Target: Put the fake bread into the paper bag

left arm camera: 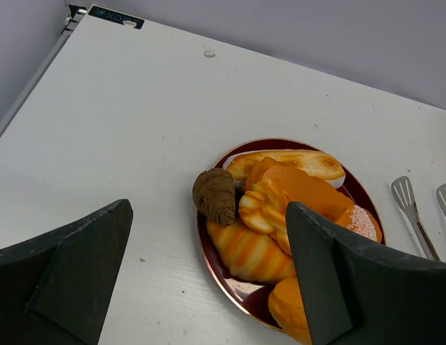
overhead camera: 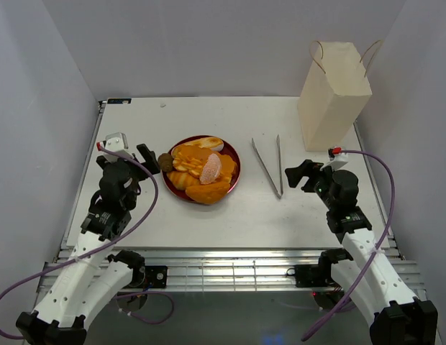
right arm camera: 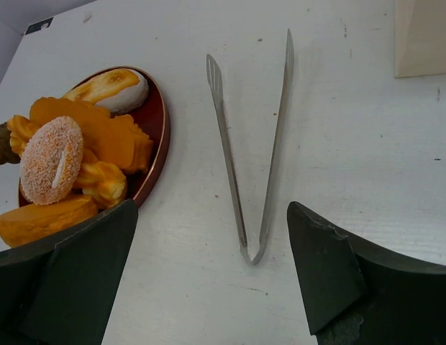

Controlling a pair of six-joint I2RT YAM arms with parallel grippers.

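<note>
The fake bread (overhead camera: 201, 169) is piled on a dark red plate (overhead camera: 232, 175) at the table's middle: orange pastries, a long loaf and a sugared slice. A brown bun (overhead camera: 165, 161) leans on the plate's left rim (left arm camera: 214, 194). The paper bag (overhead camera: 334, 95) stands upright at the far right. My left gripper (overhead camera: 152, 159) is open and empty, just left of the plate; the bread (left arm camera: 280, 208) shows between its fingers. My right gripper (overhead camera: 301, 175) is open and empty, right of the tongs (overhead camera: 270, 165). The bread also shows in the right wrist view (right arm camera: 72, 158).
Slim metal tongs (right arm camera: 252, 144) lie open on the table between the plate and my right gripper, hinge end towards me. The bag's bottom corner (right arm camera: 424, 36) shows at the upper right of the right wrist view. Grey walls close in the table.
</note>
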